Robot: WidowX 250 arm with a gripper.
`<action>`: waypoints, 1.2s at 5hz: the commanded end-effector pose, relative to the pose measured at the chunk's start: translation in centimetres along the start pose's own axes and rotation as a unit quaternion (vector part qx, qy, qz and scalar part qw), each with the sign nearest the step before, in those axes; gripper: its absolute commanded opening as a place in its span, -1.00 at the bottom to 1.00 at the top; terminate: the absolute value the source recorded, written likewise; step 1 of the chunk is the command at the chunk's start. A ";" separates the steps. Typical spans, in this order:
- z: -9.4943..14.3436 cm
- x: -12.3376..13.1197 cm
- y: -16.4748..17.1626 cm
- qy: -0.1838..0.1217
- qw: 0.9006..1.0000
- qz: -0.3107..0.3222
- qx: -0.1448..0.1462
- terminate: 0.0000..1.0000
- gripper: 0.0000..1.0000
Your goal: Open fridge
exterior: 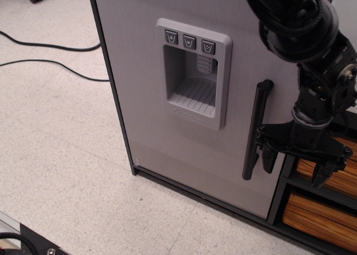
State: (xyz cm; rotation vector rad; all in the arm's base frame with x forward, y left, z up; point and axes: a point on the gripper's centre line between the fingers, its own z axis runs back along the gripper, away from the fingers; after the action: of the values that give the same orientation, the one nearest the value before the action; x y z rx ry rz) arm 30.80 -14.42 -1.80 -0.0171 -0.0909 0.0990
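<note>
nearest the camera lies the pale speckled tile floor (61, 171), with two thin black cables (50, 65) trailing over it at left. beyond it stands the small black-framed fridge (145, 99), its flat grey door shut, with a moulded three-button dispenser recess (194, 71) in the middle. my black pincer (295, 160) hangs just right of the black vertical bar handle (256, 129), fingers spread wide, one finger (269, 157) beside the bar, grasping nothing. behind it sit orange wooden drawers (321, 210) in black shelving.

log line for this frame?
phase: approach | fridge door: shut | claw: open, beside handle, not gripping | next: likely close on handle, pull
</note>
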 end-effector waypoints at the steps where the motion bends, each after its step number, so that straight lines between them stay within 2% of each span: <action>1: 0.0 0.0 0.0 0.000 1.000 0.000 0.000 -1.00 1.00; 2: 0.1 0.2 2.6 0.002 1.000 -0.004 -0.015 -1.00 1.00; 3: 0.2 0.5 5.0 -0.019 1.000 -0.013 -0.010 -1.00 1.00; 4: 1.6 1.0 6.5 -0.060 0.998 -0.015 -0.007 -1.00 1.00; 5: 4.5 2.2 7.4 -0.090 0.996 0.004 -0.011 -1.00 1.00; 6: 6.4 3.5 7.0 -0.098 0.995 0.015 -0.031 -1.00 1.00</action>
State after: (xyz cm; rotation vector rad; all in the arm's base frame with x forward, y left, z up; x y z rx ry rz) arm 32.04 -7.04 2.58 -0.0506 -0.2157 0.1324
